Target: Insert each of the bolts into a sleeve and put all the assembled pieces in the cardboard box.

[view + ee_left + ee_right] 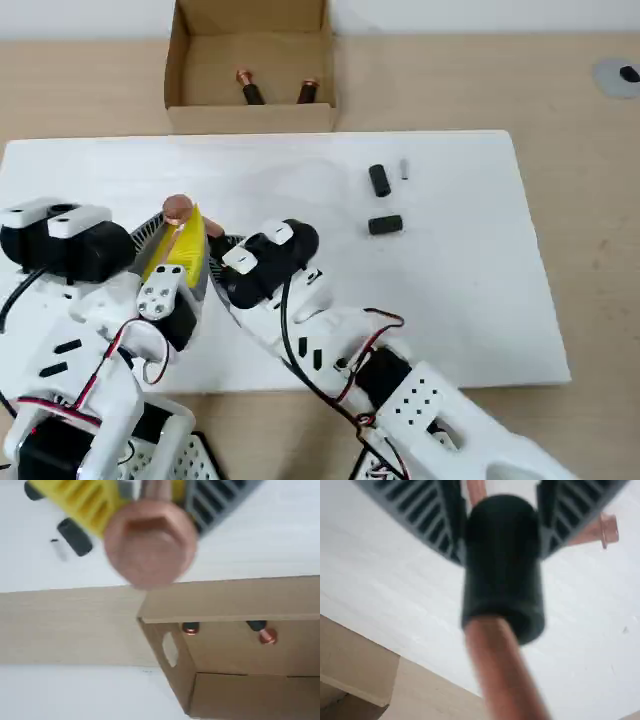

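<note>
Clamping bolt (150, 542), left pincer (150, 492), apparently facing box (250, 120)

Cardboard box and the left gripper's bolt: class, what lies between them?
Just bare white board, seen in the high view, separates bolt from cardboard box.

Left arm (90, 335) and right arm (330, 335): white printed shells, black servos, red-and-black cables (350, 352). Left gripper (176, 224): one yellow ribbed finger, one dark grey. Right gripper (502, 522): both fingers dark grey, ribbed.
</note>
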Robot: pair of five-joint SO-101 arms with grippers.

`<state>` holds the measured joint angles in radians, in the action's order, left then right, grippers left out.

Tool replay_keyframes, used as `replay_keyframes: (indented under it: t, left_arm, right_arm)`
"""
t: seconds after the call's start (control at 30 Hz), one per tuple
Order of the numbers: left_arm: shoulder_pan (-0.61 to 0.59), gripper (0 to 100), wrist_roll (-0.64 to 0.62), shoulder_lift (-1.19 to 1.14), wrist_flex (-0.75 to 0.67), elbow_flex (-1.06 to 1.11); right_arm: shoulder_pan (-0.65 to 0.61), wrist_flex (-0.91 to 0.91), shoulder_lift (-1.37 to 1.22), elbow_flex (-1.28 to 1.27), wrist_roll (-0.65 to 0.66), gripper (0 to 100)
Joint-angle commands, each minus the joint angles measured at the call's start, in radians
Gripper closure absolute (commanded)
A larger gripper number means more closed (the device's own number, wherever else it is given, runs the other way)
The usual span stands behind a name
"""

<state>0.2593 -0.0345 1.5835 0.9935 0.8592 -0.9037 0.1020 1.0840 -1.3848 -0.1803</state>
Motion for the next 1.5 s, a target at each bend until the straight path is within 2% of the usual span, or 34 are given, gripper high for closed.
replay_keyframes:
  t: [0.0,0.8,1.13,1.47]
  left_arm:
    - [0.014,99,-0.008,-0.005,0.005,-0.074]
    - [0.011,99,0.040,-0.005,0.008,-0.032]
    - [0.011,99,0.040,-0.005,0.075,-0.032]
    - [0.011,99,0.072,-0.004,0.068,0.074]
  right_arm:
    - [-0.010,-0.023,0.031,0.031,0.008,98.9]
    - [-0.010,-0.023,0.033,0.031,0.008,98.9]
    - [-0.010,-0.023,0.033,0.031,0.008,98.9]
    - [-0.010,-0.023,0.035,0.030,0.008,98.9]
